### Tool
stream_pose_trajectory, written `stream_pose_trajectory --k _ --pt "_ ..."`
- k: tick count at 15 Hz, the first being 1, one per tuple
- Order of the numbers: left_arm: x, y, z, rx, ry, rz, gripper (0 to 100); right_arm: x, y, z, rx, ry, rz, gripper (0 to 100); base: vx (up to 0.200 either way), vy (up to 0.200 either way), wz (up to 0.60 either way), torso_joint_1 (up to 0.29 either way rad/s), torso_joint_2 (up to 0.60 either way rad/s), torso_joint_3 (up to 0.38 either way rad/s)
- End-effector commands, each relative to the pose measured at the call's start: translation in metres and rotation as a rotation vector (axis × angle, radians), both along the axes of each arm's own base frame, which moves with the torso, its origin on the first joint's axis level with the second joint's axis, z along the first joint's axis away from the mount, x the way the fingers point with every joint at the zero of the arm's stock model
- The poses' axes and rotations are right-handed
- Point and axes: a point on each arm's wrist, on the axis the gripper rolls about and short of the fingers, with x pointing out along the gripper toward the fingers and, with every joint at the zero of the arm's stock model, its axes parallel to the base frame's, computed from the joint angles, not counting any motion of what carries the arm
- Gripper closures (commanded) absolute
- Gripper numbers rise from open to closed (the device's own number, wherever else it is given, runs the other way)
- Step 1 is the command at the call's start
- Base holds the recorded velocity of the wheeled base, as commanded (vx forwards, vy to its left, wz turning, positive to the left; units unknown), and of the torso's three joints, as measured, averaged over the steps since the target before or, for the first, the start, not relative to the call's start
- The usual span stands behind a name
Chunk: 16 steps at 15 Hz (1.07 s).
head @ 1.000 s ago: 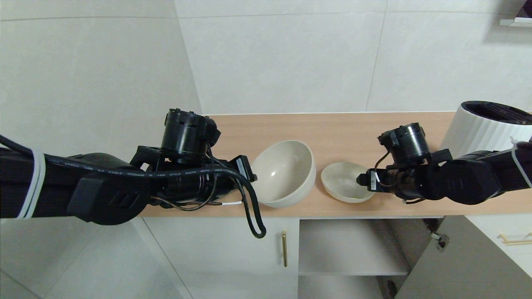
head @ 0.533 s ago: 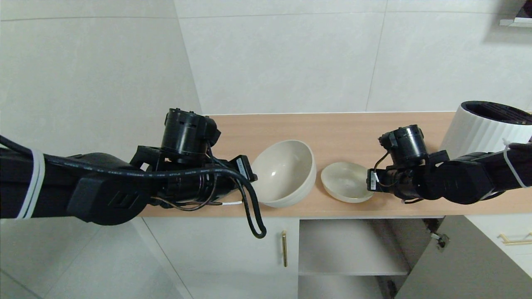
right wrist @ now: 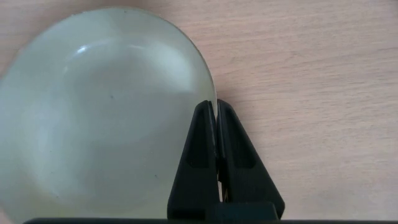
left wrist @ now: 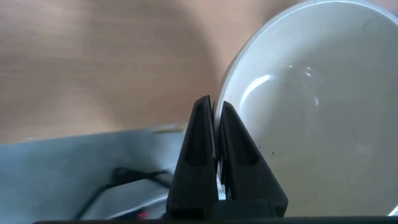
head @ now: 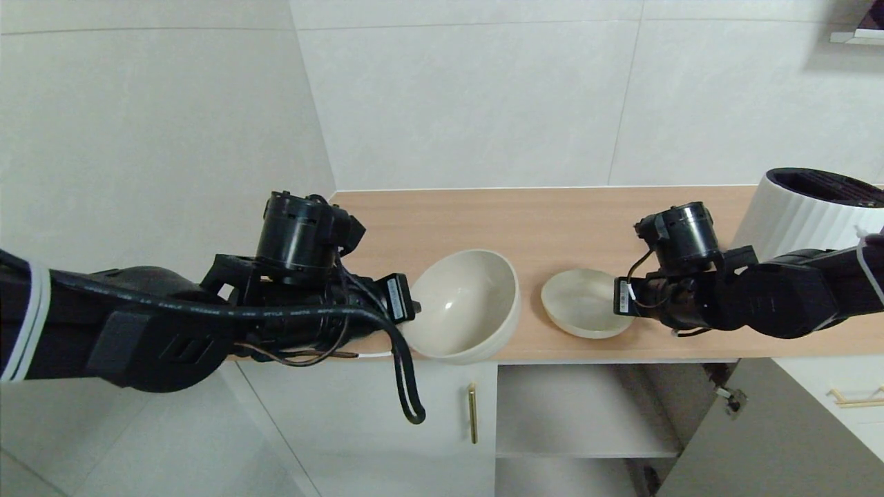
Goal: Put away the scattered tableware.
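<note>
Since the earlier frames, the large cream ceramic bowl has been drawn slightly toward the robot's left and toward the front of the counter. The small shallow pale-green dish has been drawn slightly toward the robot's right, so the gap between the two has been widened.

The rim of the bowl is pinched narrowly between the black fingers of the left gripper, one finger inside the wall and one outside. The bowl is held tilted, with its opening turned up and toward the left arm, and its underside sits at the front edge of the light wooden countertop.

The rim of the dish is clamped in the same narrow way by the right gripper, at the side of the dish nearest the right arm. The dish lies on the countertop, apart from the bowl.

A white ribbed cylindrical container stands on the countertop behind the right arm. Below the counter, an open white cabinet shelf is seen, with a brass door handle beside it.
</note>
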Motion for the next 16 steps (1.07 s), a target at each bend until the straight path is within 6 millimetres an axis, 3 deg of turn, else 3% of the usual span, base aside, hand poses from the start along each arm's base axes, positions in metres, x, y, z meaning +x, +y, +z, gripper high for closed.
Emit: stream_pose_trajectory --k 1,5,8,11,16 --pt "-0.016 0.010 0.004 0.028 -0.022 -0.020 100 -0.014 -0.005 0.018 0.023 -0.025 0.020 100 0.000 0.000 0.00 0.000 0.00 0.000" --pt "-0.042 0.025 0.012 0.063 -0.071 -0.052 100 -0.075 -0.025 0.061 0.110 0.030 0.163 100 0.000 0.000 0.00 0.000 0.00 0.000" --pt "-0.063 0.036 0.012 0.088 -0.088 -0.069 100 -0.111 -0.039 0.075 0.135 0.076 0.222 100 0.000 0.000 0.00 0.000 0.00 0.000" --pt "-0.077 0.044 0.013 0.112 -0.106 -0.087 100 -0.126 -0.042 0.062 0.128 0.142 0.249 100 0.000 0.000 0.00 0.000 0.00 0.000" --pt "-0.068 0.039 -0.002 0.146 -0.045 -0.090 100 -0.131 -0.044 0.052 0.113 0.162 0.243 100 0.000 0.000 0.00 0.000 0.00 0.000"
